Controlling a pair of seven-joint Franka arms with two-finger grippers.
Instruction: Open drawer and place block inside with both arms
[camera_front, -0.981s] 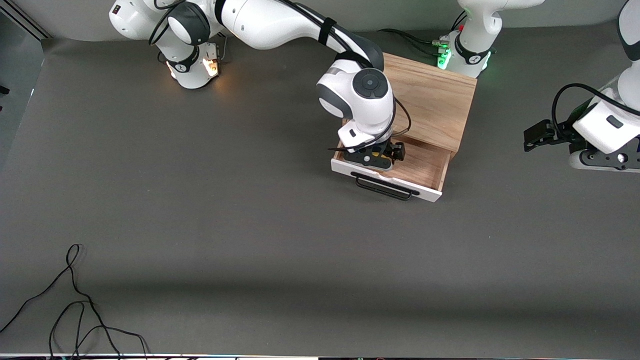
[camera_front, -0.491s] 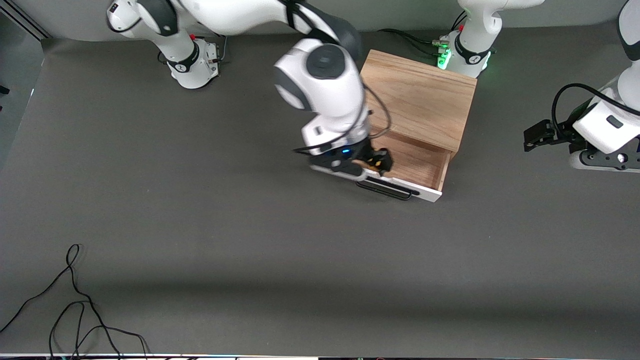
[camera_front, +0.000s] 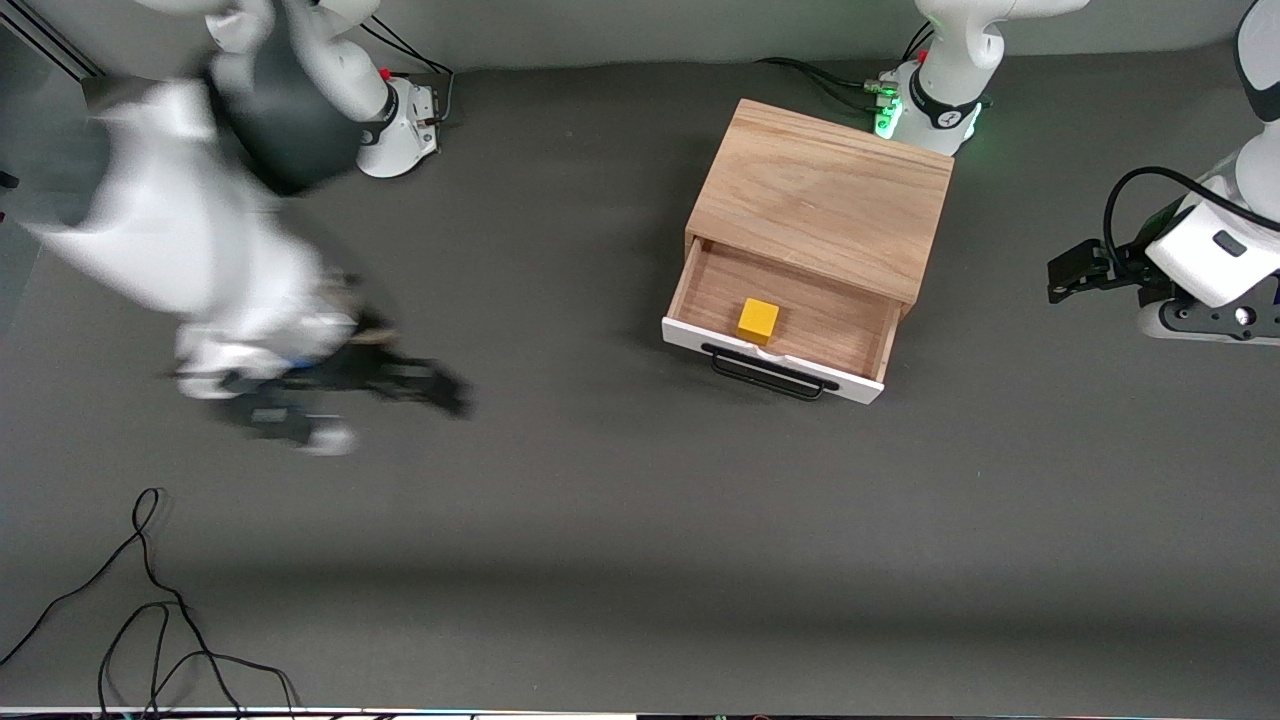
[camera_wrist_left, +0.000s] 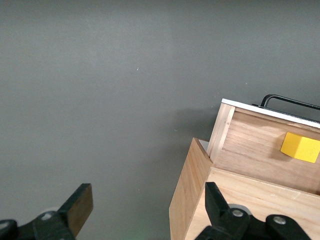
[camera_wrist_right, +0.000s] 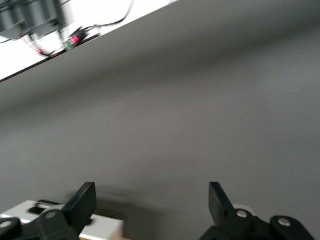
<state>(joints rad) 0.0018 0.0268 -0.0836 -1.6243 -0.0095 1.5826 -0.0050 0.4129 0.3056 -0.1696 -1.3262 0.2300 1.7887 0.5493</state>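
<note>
The yellow block (camera_front: 758, 320) lies in the open drawer (camera_front: 820, 325) of the oak cabinet (camera_front: 830, 200), just inside the white front with its black bar handle (camera_front: 770, 372). My right gripper (camera_front: 440, 390) is blurred by motion, open and empty, over bare table toward the right arm's end. Its wrist view shows the open gripper (camera_wrist_right: 152, 197) over grey mat. My left gripper (camera_front: 1065, 275) waits open and empty beside the cabinet at the left arm's end. Its wrist view shows the left gripper (camera_wrist_left: 147, 195), the cabinet (camera_wrist_left: 190, 195), the drawer (camera_wrist_left: 250, 145) and the block (camera_wrist_left: 300, 147).
Loose black cables (camera_front: 150, 600) lie on the table's near corner at the right arm's end. The right arm's base (camera_front: 400, 130) and the left arm's green-lit base (camera_front: 930, 110) stand along the back edge. The grey mat (camera_front: 640, 550) covers the table.
My right gripper let go of the block in the drawer, rose and swung away toward the right arm's end. The block now lies uncovered. The left arm has not moved.
</note>
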